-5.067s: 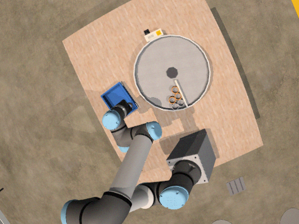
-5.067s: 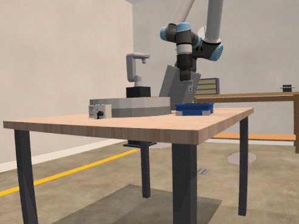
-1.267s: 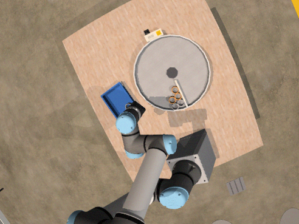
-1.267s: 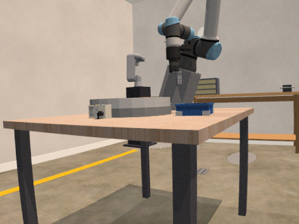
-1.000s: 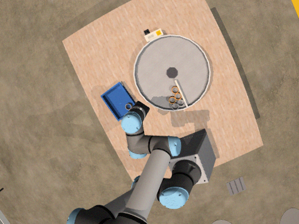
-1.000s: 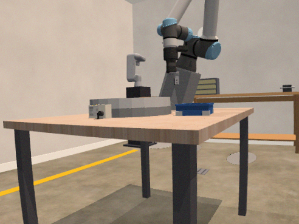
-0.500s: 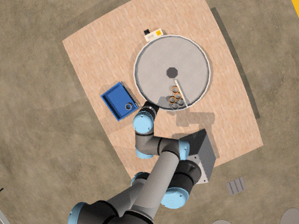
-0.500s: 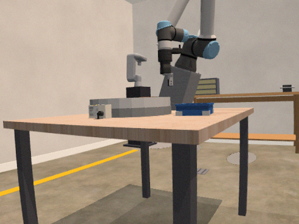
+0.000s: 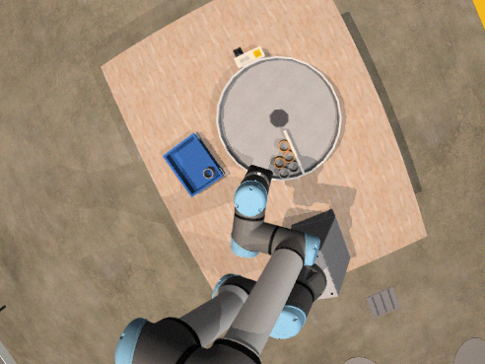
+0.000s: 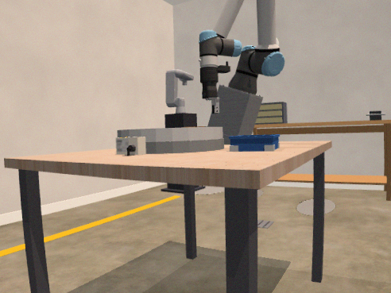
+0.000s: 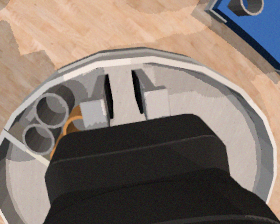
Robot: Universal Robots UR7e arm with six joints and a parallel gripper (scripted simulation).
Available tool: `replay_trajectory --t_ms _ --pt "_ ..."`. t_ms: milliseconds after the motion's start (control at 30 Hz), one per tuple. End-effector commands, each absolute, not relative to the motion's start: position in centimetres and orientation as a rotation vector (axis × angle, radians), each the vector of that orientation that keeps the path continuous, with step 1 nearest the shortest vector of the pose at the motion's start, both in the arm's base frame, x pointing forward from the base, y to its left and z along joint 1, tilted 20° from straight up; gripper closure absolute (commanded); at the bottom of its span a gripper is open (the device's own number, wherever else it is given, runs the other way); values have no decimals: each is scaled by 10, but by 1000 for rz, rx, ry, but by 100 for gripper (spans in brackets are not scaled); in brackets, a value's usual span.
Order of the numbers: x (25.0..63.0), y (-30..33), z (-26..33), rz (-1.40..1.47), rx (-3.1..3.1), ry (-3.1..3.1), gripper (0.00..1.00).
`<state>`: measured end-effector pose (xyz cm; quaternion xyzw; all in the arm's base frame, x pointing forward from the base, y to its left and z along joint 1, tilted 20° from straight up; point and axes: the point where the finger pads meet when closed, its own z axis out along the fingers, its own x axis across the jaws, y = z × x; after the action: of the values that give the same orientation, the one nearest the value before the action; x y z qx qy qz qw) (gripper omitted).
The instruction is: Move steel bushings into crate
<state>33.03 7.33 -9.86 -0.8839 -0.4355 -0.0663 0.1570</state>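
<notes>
The grey round turntable carries a cluster of bushings at its near edge, beside a pale divider bar. Three are brass-orange and the others are grey steel. The blue crate to the left holds one steel bushing, also in the wrist view. My gripper hangs above the turntable's near rim, just left of the cluster. Its fingers stand partly apart with nothing between them. Two steel bushings show to its left. It is well above the disc in the side view.
A small control box sits at the turntable's far edge. The robot's grey pedestal stands on the table's near right. A white camera post on a black block stands behind the turntable. A wooden bench is off to the right.
</notes>
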Motion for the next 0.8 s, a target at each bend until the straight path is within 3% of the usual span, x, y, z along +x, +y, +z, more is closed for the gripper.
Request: replay_trajectory --t_ms 0,167,333,767 --pt "328 65 -102 -206 -2510 -1279 55" --pt "328 65 -102 -206 -2510 -1279 55" --pt "309 20 -120 -237 -2415 -1471 55" --pt "309 20 -120 -236 -2415 -1471 55"
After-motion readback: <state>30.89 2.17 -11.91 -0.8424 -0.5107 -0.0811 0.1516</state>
